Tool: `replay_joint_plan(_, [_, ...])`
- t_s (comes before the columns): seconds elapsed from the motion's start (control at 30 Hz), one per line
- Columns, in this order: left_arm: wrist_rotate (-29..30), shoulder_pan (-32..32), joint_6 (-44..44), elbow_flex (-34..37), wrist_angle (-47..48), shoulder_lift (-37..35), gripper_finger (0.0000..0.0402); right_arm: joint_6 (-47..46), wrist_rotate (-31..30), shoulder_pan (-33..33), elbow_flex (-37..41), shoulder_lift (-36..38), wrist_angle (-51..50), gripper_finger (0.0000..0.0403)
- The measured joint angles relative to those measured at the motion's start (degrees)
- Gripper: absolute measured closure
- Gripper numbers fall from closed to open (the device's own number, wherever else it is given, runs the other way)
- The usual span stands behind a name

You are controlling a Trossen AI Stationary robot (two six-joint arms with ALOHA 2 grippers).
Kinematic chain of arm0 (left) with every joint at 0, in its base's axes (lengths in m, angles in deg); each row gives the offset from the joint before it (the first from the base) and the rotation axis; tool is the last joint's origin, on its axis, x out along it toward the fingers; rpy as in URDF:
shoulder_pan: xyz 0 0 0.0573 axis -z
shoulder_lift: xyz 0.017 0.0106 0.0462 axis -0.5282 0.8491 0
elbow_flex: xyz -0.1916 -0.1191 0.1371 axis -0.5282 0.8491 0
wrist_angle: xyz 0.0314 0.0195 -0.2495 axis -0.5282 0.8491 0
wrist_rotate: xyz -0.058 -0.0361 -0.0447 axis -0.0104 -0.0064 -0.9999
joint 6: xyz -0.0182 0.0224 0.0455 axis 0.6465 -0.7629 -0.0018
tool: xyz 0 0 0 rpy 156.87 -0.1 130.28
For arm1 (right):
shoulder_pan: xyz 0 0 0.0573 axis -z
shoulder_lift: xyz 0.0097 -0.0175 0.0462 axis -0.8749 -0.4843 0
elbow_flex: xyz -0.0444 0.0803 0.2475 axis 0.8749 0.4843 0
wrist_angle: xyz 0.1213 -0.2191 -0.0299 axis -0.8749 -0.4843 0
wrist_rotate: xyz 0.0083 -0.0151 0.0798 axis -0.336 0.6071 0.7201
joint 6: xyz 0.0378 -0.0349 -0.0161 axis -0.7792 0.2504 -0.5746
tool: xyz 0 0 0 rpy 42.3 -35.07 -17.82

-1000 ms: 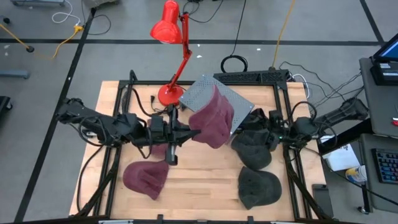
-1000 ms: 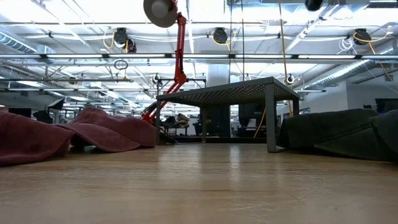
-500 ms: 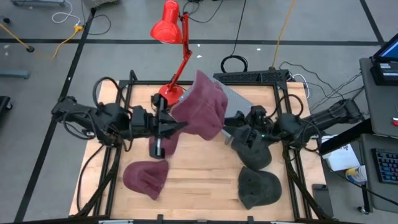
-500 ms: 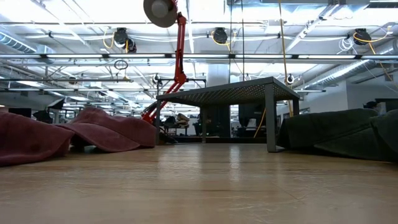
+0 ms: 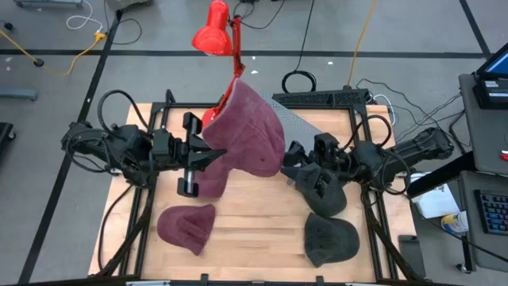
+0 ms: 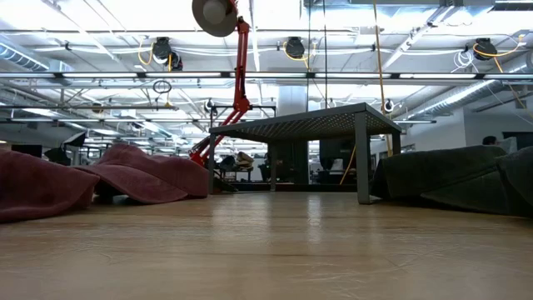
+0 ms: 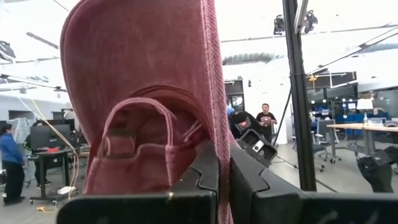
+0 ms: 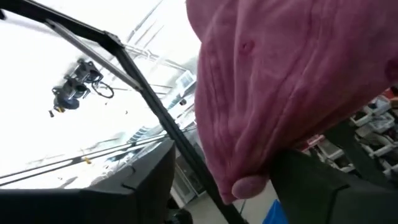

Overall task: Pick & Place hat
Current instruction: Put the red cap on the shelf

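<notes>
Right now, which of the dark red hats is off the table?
The big one hanging from the left pincer near the lamp base. The other dark red hat lies flat at the table's front left.

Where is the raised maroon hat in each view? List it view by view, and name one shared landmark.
High view: maroon hat, centre, above the perforated platform.
Low view: not in it.
Left wrist view: fills the left half.
Right wrist view: fills the right side.
Shared landmark: the platform, high and low views.
</notes>
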Motion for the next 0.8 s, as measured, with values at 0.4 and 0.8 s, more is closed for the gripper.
replay_joint_plan(0.4, [2.0,0.9,0.4,0.0,0.7,0.0,0.0393,-1.7,-0.1,-0.8,0.0,0.1,0.9,0.0330])
replay_joint_plan(0.8, [6.4,0.9,12.4,0.0,8.3,0.0,0.0318,1.1,0.4,-0.8,0.1,3.4,0.6,0.0399])
